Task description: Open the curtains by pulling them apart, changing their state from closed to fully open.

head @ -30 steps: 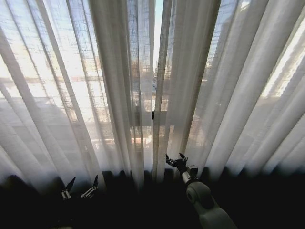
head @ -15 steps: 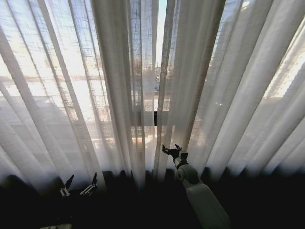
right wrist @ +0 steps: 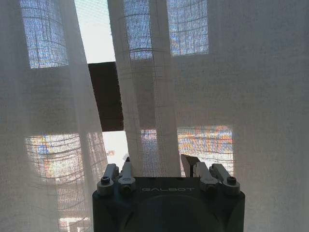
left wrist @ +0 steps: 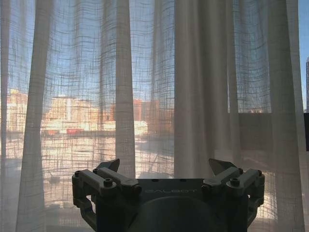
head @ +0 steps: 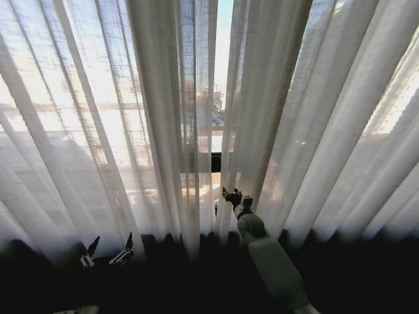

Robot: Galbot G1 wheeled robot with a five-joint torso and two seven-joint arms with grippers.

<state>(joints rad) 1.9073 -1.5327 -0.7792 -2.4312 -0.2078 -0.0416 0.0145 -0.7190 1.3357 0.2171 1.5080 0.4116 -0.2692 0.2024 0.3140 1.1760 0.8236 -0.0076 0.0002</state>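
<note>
The curtains hang as two sheer cream pleated panels, the left panel (head: 118,118) and the right panel (head: 308,131), with a narrow gap between them near the middle. My right gripper (head: 232,196) is stretched out to the inner edge of the right panel, half open and closing. In the right wrist view a fold of that panel (right wrist: 147,96) hangs between the fingers (right wrist: 189,162) of the right gripper (right wrist: 158,165). My left gripper (head: 108,252) sits low at the left, open, in front of the left panel (left wrist: 193,87); its own view shows the left gripper (left wrist: 165,166) apart from the fabric.
A dark window frame bar (head: 215,161) shows through the gap, also seen as the bar (right wrist: 107,96) in the right wrist view. Sunlit buildings lie beyond the glass. The curtains' lower hems fall into deep shadow (head: 196,281).
My right arm has reached forward and up toward the gap, bringing its gripper to the right panel's edge. The gap has widened a little. The left gripper has stayed put.
</note>
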